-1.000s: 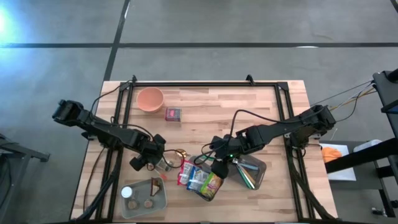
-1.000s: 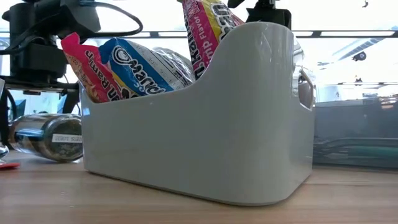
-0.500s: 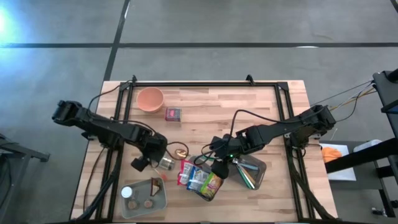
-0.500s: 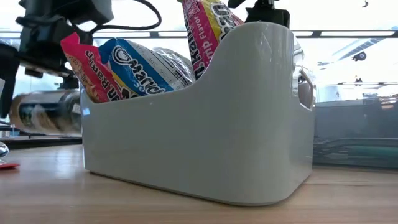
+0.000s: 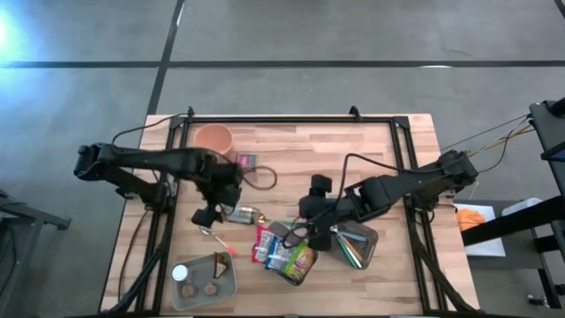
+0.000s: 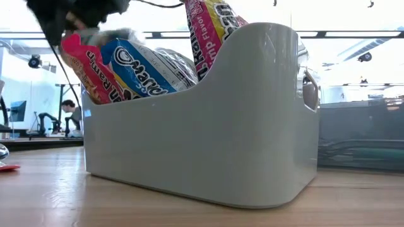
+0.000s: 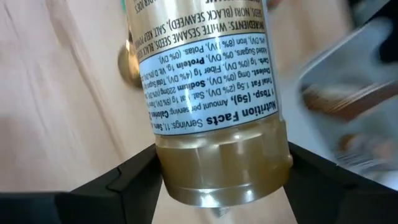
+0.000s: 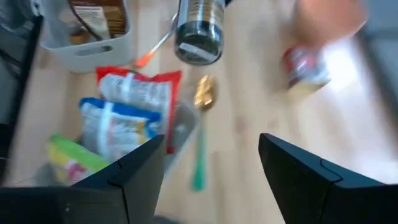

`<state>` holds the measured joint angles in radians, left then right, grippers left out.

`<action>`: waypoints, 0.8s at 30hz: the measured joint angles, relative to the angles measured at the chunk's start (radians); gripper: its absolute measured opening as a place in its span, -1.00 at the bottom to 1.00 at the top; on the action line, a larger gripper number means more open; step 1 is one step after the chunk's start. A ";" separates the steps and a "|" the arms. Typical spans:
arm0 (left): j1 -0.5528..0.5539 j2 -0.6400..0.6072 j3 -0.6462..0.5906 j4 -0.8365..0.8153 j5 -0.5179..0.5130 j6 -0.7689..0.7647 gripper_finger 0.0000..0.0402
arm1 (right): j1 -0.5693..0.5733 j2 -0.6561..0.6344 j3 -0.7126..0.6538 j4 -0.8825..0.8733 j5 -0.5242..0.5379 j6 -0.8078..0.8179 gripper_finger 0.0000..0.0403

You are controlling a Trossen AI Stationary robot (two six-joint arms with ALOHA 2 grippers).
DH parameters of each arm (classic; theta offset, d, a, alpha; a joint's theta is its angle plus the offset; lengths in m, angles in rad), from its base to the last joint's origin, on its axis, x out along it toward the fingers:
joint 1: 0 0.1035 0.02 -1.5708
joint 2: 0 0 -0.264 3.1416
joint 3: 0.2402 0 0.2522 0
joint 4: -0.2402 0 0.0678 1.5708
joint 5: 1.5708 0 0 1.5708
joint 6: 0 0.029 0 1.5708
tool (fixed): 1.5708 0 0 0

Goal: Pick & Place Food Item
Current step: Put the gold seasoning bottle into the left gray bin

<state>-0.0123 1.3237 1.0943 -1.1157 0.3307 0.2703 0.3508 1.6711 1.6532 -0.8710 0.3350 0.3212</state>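
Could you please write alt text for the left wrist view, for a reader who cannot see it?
The left gripper holds a clear jar of sesame seasoning between its two dark fingers, the nutrition label facing the camera. Below it lies the wooden table, with a gold spoon partly hidden behind the jar.

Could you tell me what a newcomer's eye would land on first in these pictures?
Probably the seasoning jar gripped in the left tool, lifted above the table's middle. Next, the bright snack packets crammed in the white bin near the front edge, with the right tool open just above them.
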 joint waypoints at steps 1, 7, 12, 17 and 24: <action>0.019 0.000 0.029 -0.013 0.030 -0.002 0.37 | 0.008 0.000 0.019 -0.013 0.033 -0.043 0.27; 0.121 0.000 0.183 0.020 0.265 -0.078 0.36 | 0.026 0.000 0.124 -0.008 0.215 -0.230 0.27; 0.159 0.001 0.271 0.071 0.359 -0.149 0.44 | 0.004 0.000 0.204 -0.006 0.217 -0.186 0.27; 0.160 0.001 0.302 0.125 0.414 -0.193 0.40 | -0.013 0.006 0.245 0.070 0.208 -0.251 0.27; 0.165 0.002 0.300 0.145 0.440 -0.253 0.39 | -0.019 0.024 0.245 0.150 0.203 -0.323 0.56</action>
<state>0.1532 1.3258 1.3945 -0.9709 0.7704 0.0170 0.3322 1.6953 1.8980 -0.7211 0.5385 -0.0016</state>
